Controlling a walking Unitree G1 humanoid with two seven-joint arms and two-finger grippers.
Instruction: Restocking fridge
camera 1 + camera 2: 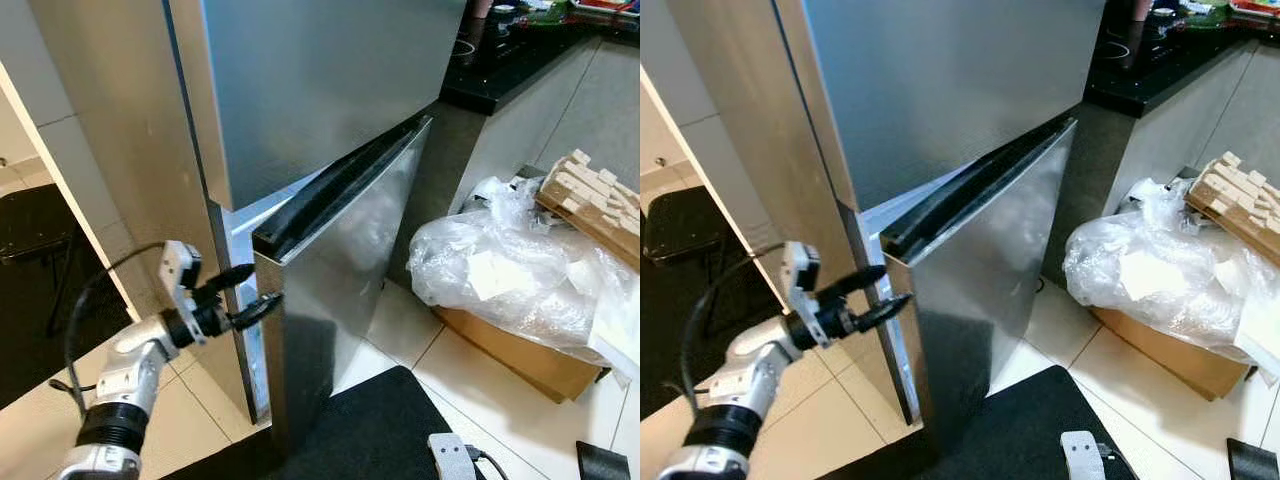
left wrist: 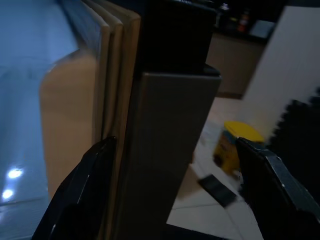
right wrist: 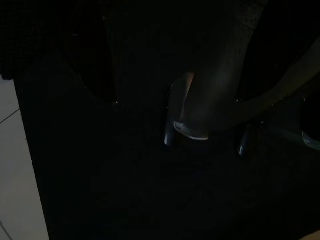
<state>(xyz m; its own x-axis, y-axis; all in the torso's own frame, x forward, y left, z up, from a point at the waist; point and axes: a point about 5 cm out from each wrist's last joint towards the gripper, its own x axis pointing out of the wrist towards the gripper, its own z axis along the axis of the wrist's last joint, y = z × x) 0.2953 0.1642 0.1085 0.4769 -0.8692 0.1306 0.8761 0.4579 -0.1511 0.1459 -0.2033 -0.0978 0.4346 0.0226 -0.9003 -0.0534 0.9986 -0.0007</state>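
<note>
My left gripper [image 1: 250, 293], fingers spread and empty, straddles the steel lower fridge door [image 1: 340, 270] edge (ajar); I'd hook behind it and pull outward steadily.

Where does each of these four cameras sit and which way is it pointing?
Left eye view: on the head, looking down at the fridge's lower door, ajar; left gripper at its edge.
Right eye view: the other eye of the same head camera, same scene, shifted a little.
Left wrist view: along the open fingers straddling that door edge.
Right wrist view: very dark, little can be made out.
Shared: head and left wrist views show the door edge.
</note>
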